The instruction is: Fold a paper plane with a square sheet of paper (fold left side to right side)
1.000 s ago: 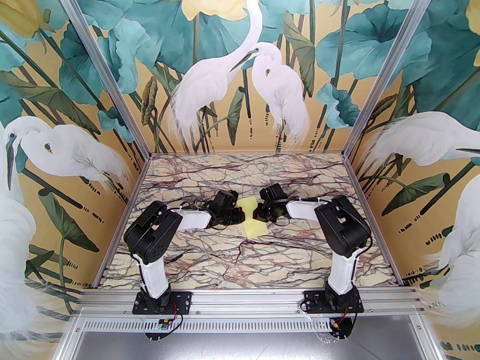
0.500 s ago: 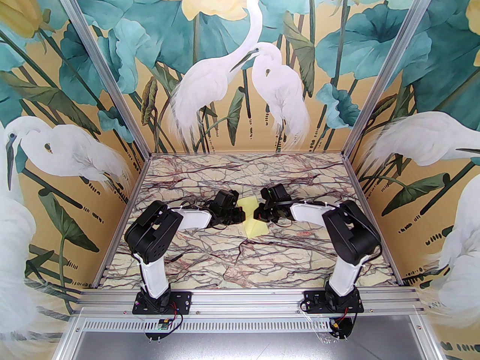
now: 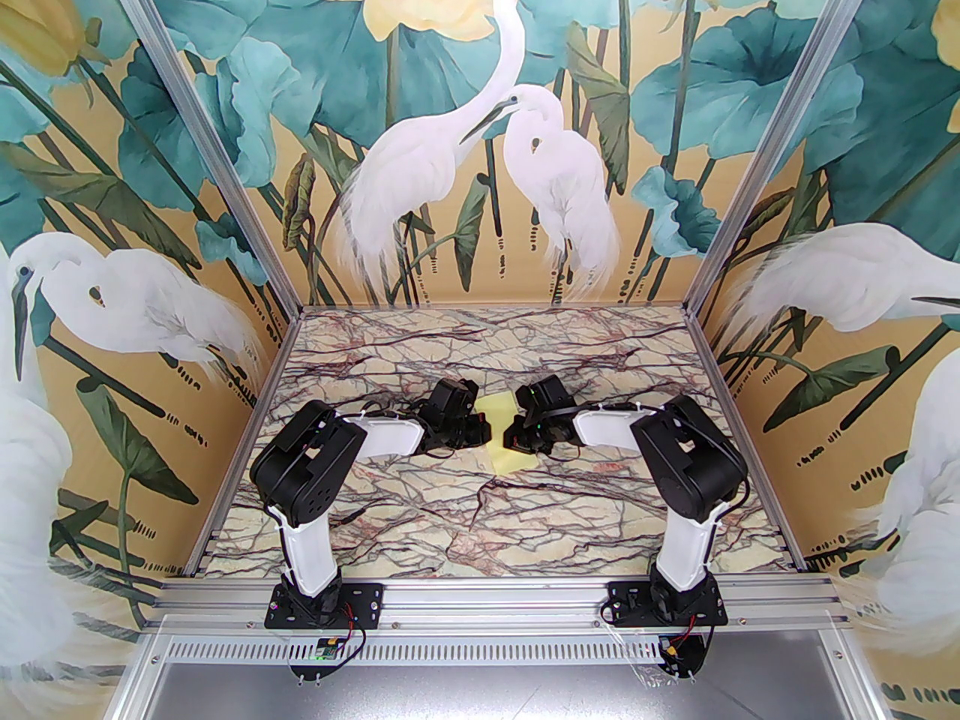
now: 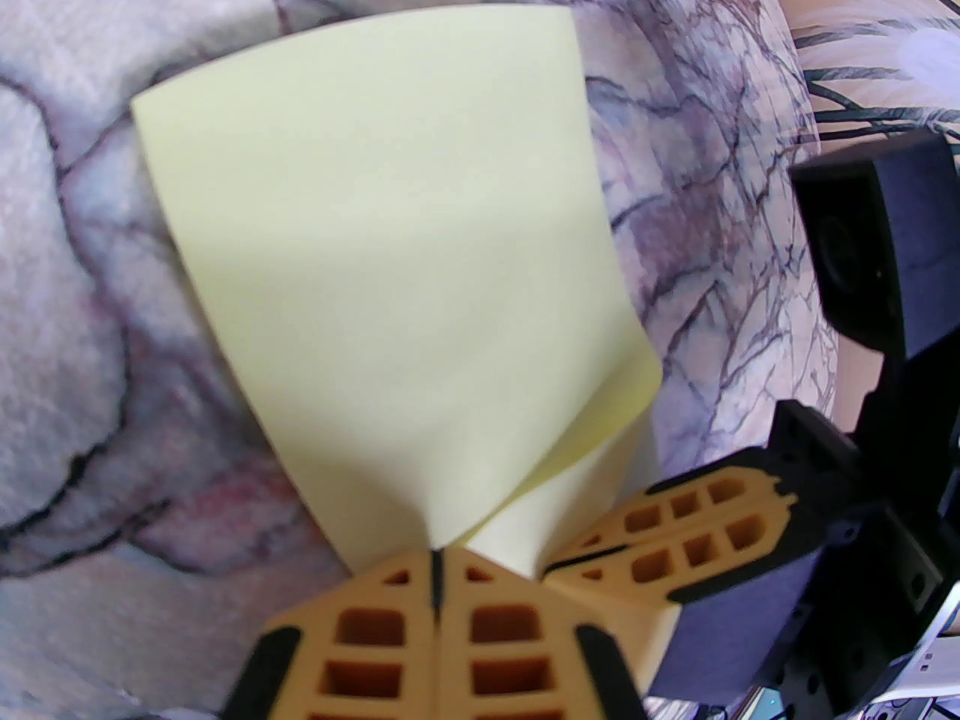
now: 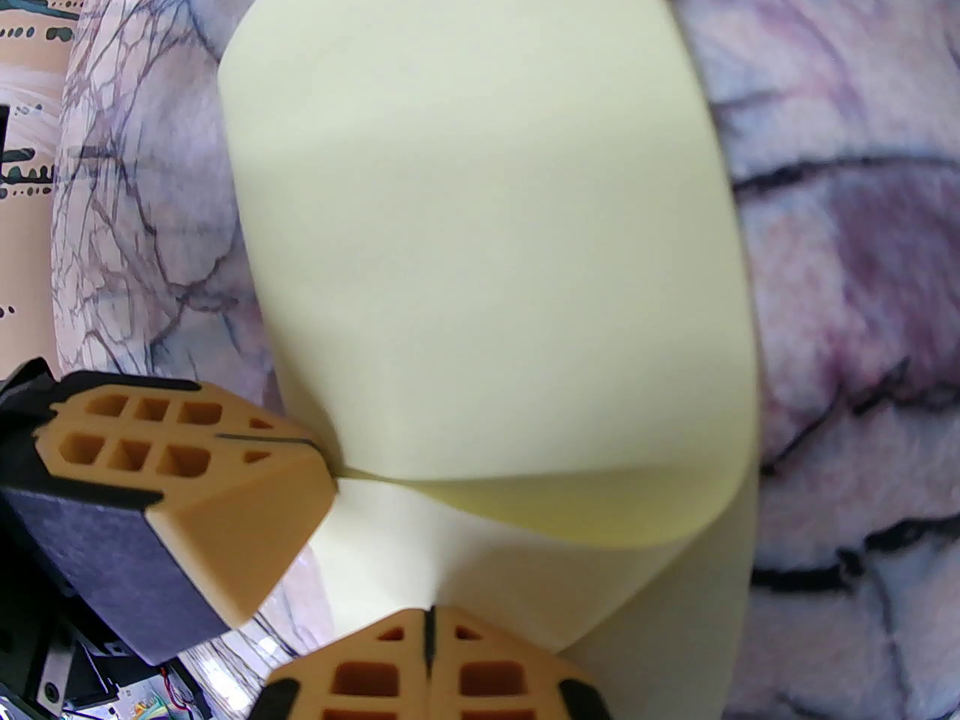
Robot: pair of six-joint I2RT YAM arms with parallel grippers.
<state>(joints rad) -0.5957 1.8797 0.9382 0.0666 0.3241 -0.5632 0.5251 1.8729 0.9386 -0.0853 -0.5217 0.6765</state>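
The marble-patterned table [image 3: 487,522] bears the square sheet of paper [image 3: 512,460] near its middle, one side curled upward.

Look at your left arm [image 3: 311,469]: glossy black joint housings with smooth white shells between them. Your right arm [image 3: 686,469] is its twin. Each one rises from a flat black base plate [image 3: 360,598] dotted with screw holes. Thin black cables [image 3: 390,406] loop along the forearms, and red and black wires [image 3: 358,638] curl out under the bases beside a small green board [image 3: 328,649]. There's a tiny green light [image 3: 534,391] on your right wrist. Up close, the left gripper [image 4: 436,552] has orange fingers [image 4: 510,649] with square lattice cut-outs and black edge strips. The right gripper [image 5: 429,616] is built the same.
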